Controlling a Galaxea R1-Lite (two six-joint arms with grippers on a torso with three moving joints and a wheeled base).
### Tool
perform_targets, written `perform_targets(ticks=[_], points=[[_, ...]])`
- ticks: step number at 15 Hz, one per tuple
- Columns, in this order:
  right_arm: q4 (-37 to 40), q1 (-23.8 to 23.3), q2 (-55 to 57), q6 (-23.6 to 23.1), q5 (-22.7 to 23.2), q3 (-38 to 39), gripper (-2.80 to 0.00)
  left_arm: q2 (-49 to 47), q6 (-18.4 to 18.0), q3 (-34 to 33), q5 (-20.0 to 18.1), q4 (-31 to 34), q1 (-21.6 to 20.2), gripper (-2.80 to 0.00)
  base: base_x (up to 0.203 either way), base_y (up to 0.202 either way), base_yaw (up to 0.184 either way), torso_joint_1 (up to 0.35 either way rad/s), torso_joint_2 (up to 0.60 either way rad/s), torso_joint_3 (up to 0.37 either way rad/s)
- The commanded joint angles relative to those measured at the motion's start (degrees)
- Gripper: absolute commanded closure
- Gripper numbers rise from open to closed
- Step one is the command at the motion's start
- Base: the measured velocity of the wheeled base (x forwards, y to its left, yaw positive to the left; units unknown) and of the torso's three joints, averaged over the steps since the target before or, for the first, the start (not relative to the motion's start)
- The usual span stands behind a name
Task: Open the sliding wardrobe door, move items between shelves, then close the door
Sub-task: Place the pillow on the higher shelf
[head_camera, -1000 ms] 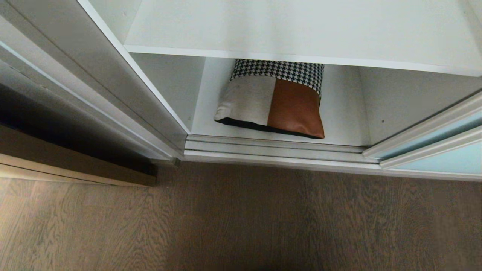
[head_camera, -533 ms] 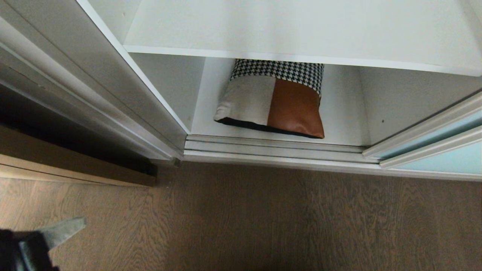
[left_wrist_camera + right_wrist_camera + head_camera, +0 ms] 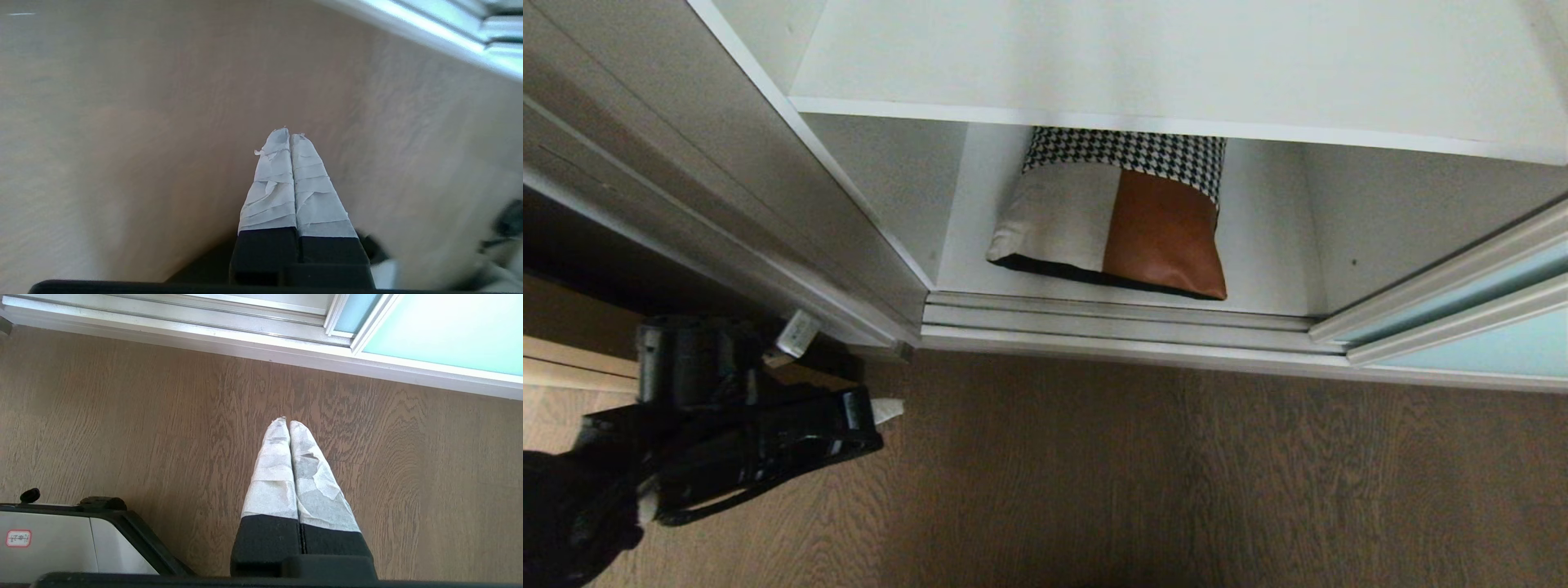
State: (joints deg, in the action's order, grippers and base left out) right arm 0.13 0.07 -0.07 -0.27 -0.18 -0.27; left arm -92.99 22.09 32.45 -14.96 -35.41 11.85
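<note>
The patchwork cushion (image 3: 1112, 231) lies flat on the lowest white shelf (image 3: 1262, 269), partly under the shelf above (image 3: 1176, 65). The sliding wardrobe door (image 3: 1478, 339), pale blue-green glass, stands slid to the right, leaving the compartment open; it also shows as the glass panel (image 3: 441, 330) in the right wrist view. My left gripper (image 3: 890, 408) hangs shut and empty over the floor at the lower left, well short of the cushion; in its own view the taped fingers (image 3: 291, 134) press together. My right gripper (image 3: 286, 421) is shut, empty, parked above the floor.
Silver bottom track (image 3: 1119, 322) runs along the wardrobe's front. A tan wooden door (image 3: 572, 343) stands at the far left beside the wardrobe's side wall (image 3: 727, 188). Grey-brown wood floor (image 3: 1176, 482) fills the foreground. My white base (image 3: 49, 539) shows in the right wrist view.
My left arm has come farther into the head view from the bottom left, sinking a little as it swung forward and right, toward the wardrobe's left corner. The cushion, door and right arm have not moved.
</note>
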Motion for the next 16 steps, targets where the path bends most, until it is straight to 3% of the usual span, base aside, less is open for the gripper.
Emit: perform_targets(ticks=[1, 9, 10, 14, 16], points=[[0.04, 0.01, -0.01, 0.00, 0.01, 0.00, 0.00, -11.04, 2.05, 5.12, 0.06, -2.40, 2.17, 0.00, 0.000, 0.000, 0.000, 0.000, 0.00, 0.000], [0.04, 0.01, -0.01, 0.00, 0.01, 0.00, 0.00, -24.80, 4.59, 24.39, 7.04, -4.00, 2.48, 0.00, 0.000, 0.000, 0.000, 0.000, 0.00, 0.000], [0.04, 0.01, -0.01, 0.00, 0.01, 0.00, 0.00, -27.02, 4.97, 26.27, 7.82, -5.21, 2.48, -2.80, 0.000, 0.000, 0.000, 0.000, 0.00, 0.000], [-0.01, 0.01, -0.01, -0.03, 0.01, 0.00, 0.00, -34.99, 6.25, 31.95, 8.07, -12.03, 2.56, -2.80, 0.000, 0.000, 0.000, 0.000, 0.00, 0.000], [0.04, 0.01, -0.01, -0.08, 0.01, 0.00, 0.00, -36.93, 8.69, 36.75, 7.95, -12.81, 2.57, -2.80, 0.000, 0.000, 0.000, 0.000, 0.00, 0.000]])
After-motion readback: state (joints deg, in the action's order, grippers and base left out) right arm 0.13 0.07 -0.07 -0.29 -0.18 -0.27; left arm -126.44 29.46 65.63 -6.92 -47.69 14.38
